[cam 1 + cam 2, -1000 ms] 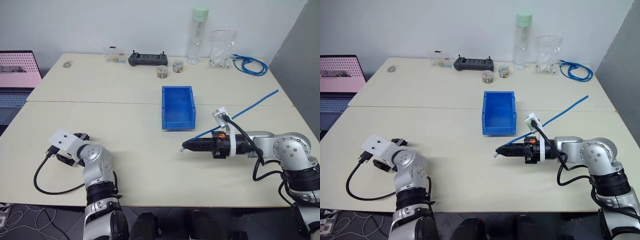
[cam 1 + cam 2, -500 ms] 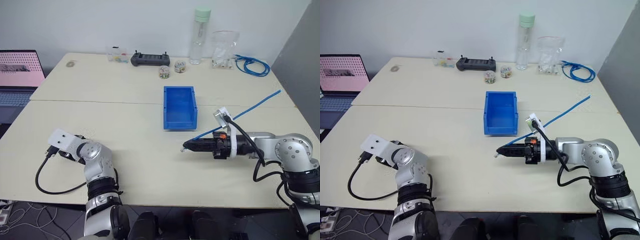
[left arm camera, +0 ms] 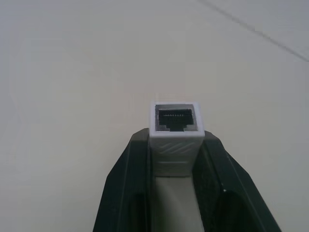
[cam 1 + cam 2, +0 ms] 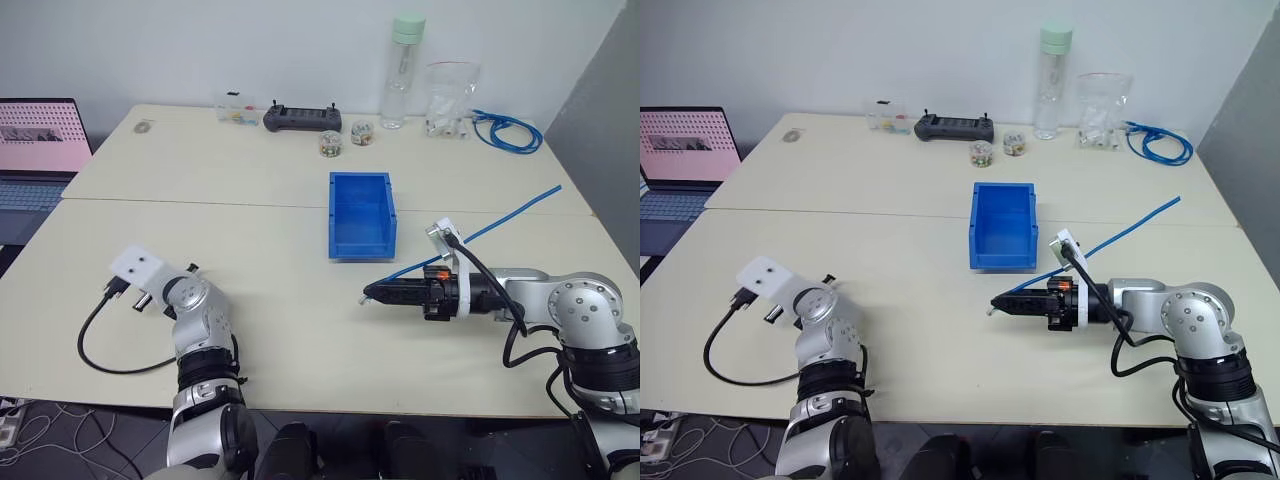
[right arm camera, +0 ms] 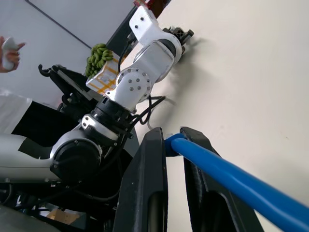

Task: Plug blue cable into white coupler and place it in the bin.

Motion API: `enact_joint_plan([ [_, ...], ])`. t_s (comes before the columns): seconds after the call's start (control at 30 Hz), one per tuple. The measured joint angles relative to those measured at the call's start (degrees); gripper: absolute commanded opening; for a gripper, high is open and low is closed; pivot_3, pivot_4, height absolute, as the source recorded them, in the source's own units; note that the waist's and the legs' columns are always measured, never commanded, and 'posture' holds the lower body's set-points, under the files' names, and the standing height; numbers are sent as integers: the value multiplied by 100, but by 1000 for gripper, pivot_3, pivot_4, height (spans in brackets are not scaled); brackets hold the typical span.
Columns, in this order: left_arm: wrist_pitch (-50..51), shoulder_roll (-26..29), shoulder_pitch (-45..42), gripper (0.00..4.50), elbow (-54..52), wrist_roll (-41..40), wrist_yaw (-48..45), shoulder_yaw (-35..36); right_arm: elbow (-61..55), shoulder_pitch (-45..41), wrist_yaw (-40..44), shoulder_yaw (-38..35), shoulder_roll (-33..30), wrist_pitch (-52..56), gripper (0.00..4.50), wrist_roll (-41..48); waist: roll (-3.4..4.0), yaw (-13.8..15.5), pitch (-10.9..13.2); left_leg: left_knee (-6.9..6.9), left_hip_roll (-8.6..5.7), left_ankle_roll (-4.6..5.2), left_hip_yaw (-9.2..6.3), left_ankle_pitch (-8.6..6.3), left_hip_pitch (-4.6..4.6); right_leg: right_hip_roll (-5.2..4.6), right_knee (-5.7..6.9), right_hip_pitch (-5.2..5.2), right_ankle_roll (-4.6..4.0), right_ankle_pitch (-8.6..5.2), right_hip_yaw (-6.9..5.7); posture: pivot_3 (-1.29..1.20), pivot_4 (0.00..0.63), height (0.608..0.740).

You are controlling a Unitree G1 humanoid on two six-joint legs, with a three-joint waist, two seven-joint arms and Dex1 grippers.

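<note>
The white coupler [image 3: 175,129] sat pinched between the two black fingers of the left gripper [image 3: 175,159], its dark socket facing outward and clear of the fingers, over the near-left part of the table [image 4: 270,180]. It looked like a small, rigid, smooth plastic block, light enough to twist in the grip if pushed off-axis, so the hold across its flat sides, behind the socket, seemed the right one. The blue cable [image 4: 500,215] was clamped near its plug end in the closed right gripper [image 4: 368,293], the tip just past the fingertips, with the loose strand trailing back over the right arm toward the table's right edge. The cable appeared thin and springy, likely to bend unless gripped close to the plug, as it was. The two grippers stood well apart. The bin [image 4: 361,213] stood open at mid-table, beyond the right gripper.
</note>
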Motion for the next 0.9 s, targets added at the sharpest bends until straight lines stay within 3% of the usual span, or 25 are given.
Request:
enact_joint_plan([
  [0.17, 1083, 1743, 1501, 802, -2099, -331, -2925, -1256, -258, 27, -271, -465, -133, -2, 206, 195, 2, -151, 2, -14, 11, -18, 6, 9, -3, -1, -1, -17, -7, -4, 15, 0, 150, 740],
  [0.27, 1381, 2447, 2214, 802, -3158, -1029, -4778, -1735, -433, 158, -561, -619, -106, -15, 206, 378, 9, -150, 2, -14, 11, -8, 4, 5, 3, -2, 2, -12, -10, -3, 12, 0, 150, 740],
  [0.4, 1344, 3144, 2654, 802, -3584, -1556, -7147, -2756, -757, 365, -730, -599, -68, -23, 206, 477, 16, -147, 7, -13, 9, -5, 10, 4, 3, 0, -1, -11, -10, -4, 13, 0, 150, 740],
  [0.5, 869, 3129, 2300, 802, -3092, -1443, -8258, -3321, -837, 372, -837, -495, 56, -195, 206, 230, 19, -134, 7, -12, 10, -3, 10, 5, 6, 10, -2, -9, -9, -5, 11, 0, 150, 740],
  [0.63, -958, 2662, 1025, 802, -942, -557, -9421, -4020, -1005, 412, -477, 459, -167, -1070, 206, -1382, 32, -113, -1, -12, 2, 3, 22, 8, 9, 24, -3, -7, -7, -5, 2, 0, 150, 740],
  [0.77, -2662, 2224, 139, 802, 729, -122, -10086, -4276, -1006, 445, 300, 1467, -333, -2210, 206, -2888, 59, -77, -32, -7, -7, 12, 30, 8, 16, 12, -14, 7, 2, -2, 0, 0, 150, 740],
  [0.9, -3281, 1828, -219, 802, 1709, -74, -10374, -4226, -852, 477, 772, 1936, -300, -2959, 206, -3765, 73, -61, -78, -3, -11, 26, 31, 10, 26, 9, -21, 21, 38, -11, 3, 0, 150, 740],
])
